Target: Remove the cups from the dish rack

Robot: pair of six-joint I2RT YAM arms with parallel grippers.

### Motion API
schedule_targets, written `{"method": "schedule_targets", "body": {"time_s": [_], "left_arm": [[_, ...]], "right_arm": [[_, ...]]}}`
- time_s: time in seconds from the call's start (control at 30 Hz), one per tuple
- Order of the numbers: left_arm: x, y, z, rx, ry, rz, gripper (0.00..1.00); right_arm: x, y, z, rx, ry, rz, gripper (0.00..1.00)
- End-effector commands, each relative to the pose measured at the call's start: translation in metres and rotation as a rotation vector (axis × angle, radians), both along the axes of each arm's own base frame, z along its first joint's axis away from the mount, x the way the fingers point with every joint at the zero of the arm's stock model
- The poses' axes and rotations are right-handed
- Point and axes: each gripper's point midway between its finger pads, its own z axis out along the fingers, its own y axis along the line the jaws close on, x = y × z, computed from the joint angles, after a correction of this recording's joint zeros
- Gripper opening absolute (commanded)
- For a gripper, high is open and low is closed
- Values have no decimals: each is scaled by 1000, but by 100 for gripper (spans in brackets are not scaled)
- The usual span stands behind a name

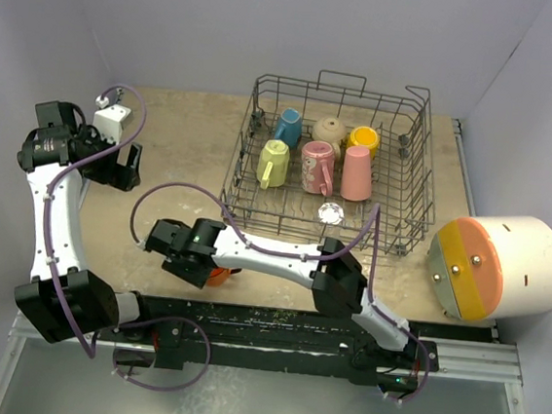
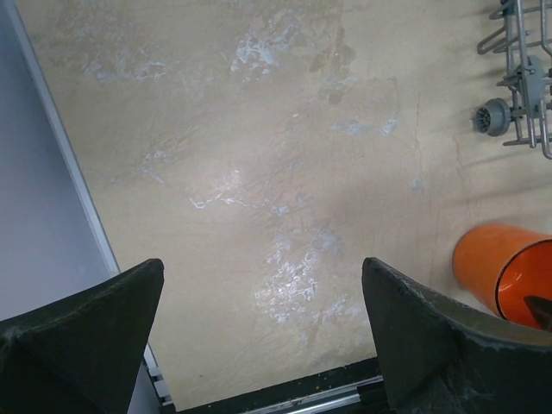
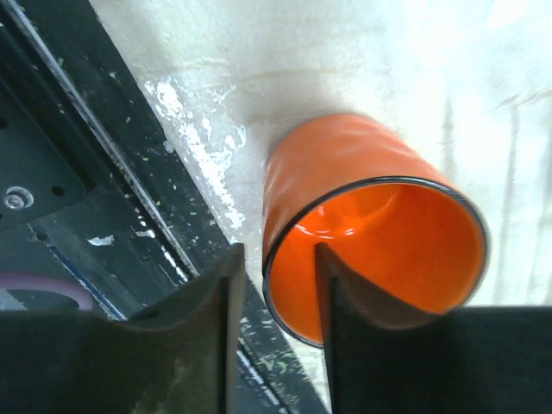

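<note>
No legible text, no labels or numbers, in any view

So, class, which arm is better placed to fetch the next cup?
Left, probably: its jaws stand wide and empty, dish rack in view; the right jaws straddle the rim of the orange cup.

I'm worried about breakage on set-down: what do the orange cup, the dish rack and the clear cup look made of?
Orange cup: probably plastic, glossy; thin wall, soft highlights inside. Dish rack: grey metal wire, matte, perhaps coated; thin rods in a grid. Clear cup: transparent, glass or clear plastic; too small to tell.
</note>
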Motion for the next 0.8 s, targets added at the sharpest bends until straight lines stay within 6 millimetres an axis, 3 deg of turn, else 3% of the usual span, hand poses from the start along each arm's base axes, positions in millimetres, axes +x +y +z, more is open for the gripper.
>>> {"method": "schedule_targets", "body": {"time_s": [0.0,0.1,0.23,0.33,0.43,0.5,0.57,0.67,0.77], "left_arm": [[-3,-13,5,-40,-30,-73,99],[-6,-20,6,-64,-26,-96,99],[-16,-41,7,-142,-16,-193,99],[-35,-71,7,-247,-7,-331,99],[-52,-95,6,-313,-17,-451,99],[-61,-112,-2,-318,-5,-523,99],[-66,-129,-3,-298,4,-596,99],[-69,-148,-2,-303,-14,-687,99],[-69,-159,-21,-246,26,-763,99]], "right_arm": [[11,17,75,188,-77,-20,52],[15,18,116,291,-107,-64,66],[36,-6,198,509,-144,-219,71],[55,-51,257,720,-140,-357,74],[77,-119,276,818,-128,-541,75],[83,-155,253,797,-100,-654,74],[78,-175,235,782,-69,-725,73],[68,-194,207,740,-36,-800,70],[62,-203,187,731,5,-864,66]]}}
